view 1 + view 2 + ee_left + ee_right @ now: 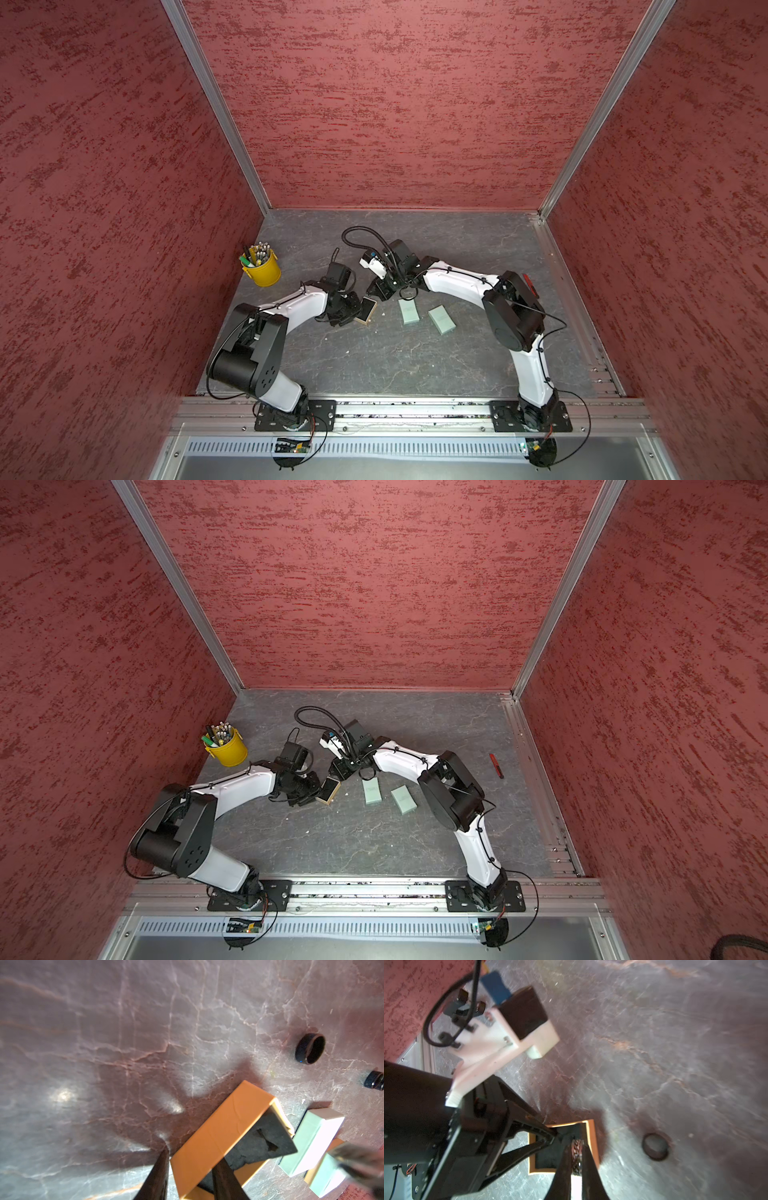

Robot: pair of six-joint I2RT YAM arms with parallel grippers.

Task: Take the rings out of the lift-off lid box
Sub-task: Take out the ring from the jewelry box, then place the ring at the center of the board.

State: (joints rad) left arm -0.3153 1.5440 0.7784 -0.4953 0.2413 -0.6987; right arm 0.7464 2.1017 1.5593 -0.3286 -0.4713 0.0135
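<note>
Grey marbled desk (374, 357) btwn red textured walls (374, 104). Yellow bucket (262, 269) w/ pens (258, 251) at far L. Two mint-green pieces (409, 311), prob. lids, lie side by side mid-desk. Tan box (365, 311) w/ black foam liner: left claw (192, 1159) part open astride its side wall. Right claw (576, 1145) pinched tight on patterned ring (576, 1157) just over the foam. Two black rings (309, 1049) out on desk near the box, apart.

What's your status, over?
Left gripper part open astride side wall of tan open box with dark foam. Right gripper shut on dark patterned ring. Two black rings out on table. Nothing blocking.
</note>
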